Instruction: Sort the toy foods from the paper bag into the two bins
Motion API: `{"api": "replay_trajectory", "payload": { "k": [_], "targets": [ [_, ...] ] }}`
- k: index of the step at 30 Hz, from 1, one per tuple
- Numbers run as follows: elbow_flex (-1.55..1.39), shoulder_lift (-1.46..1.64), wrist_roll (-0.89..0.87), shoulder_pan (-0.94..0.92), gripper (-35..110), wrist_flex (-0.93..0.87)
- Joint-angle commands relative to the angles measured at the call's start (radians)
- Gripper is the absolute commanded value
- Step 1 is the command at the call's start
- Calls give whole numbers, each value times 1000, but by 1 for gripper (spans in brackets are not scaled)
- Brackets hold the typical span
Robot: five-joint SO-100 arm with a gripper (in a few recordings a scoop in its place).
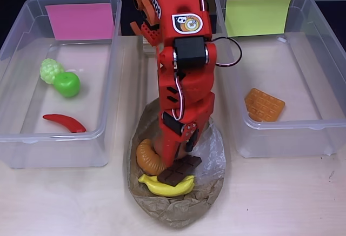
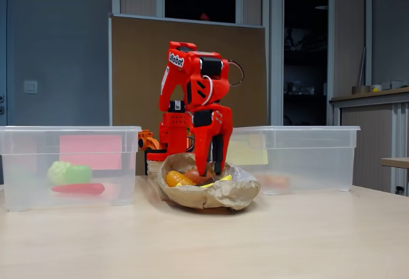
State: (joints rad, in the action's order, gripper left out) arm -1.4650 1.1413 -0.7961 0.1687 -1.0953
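Toy foods were split three ways when I looked: grapes [image 1: 51, 70], apple [image 1: 67, 84] and chili [image 1: 64, 122] lay in the pink-labelled bin [image 1: 16, 74] at the left of the overhead view, the waffle [image 1: 264, 105] sat alone in the yellow-green-labelled bin [image 1: 324, 68] at the right, and the rest waited in the paper bag [image 1: 178, 211] at lower centre. My gripper [image 1: 181, 152] reached down into that bag, over the croissant [image 1: 148, 157], the chocolate bar [image 1: 179, 170] and the banana [image 1: 166, 185]; something brownish showed beside the croissant in the fixed view, perhaps the donut, but I could not be sure. My jaws were part open and not yet pinching anything; my own red arm [image 1: 181, 58] hid the tips from above, but they showed from the side. I judged all these pieces to be light, hollow, stiff plastic, smooth enough to squirt out of a hard pinch. The chocolate bar lay tilted on top of the banana and touching it, so it seemed the easiest to take, gripped across its narrow width on the flat edges. The croissant I would take across the thick middle of its curve, the banana mid-length where it is widest. The bag itself looked soft and crumpled, with a shiny clear patch, and I reckoned it might drag or lift if a jaw caught its wall.
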Motion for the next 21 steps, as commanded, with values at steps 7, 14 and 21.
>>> {"api": "replay_trajectory", "payload": {
  "k": [7, 14, 21],
  "targets": [
    [3, 67, 132, 38, 21, -71],
    [3, 141, 218, 38, 20, -146],
    [14, 130, 314, 6, 19, -112]
  ]
}}
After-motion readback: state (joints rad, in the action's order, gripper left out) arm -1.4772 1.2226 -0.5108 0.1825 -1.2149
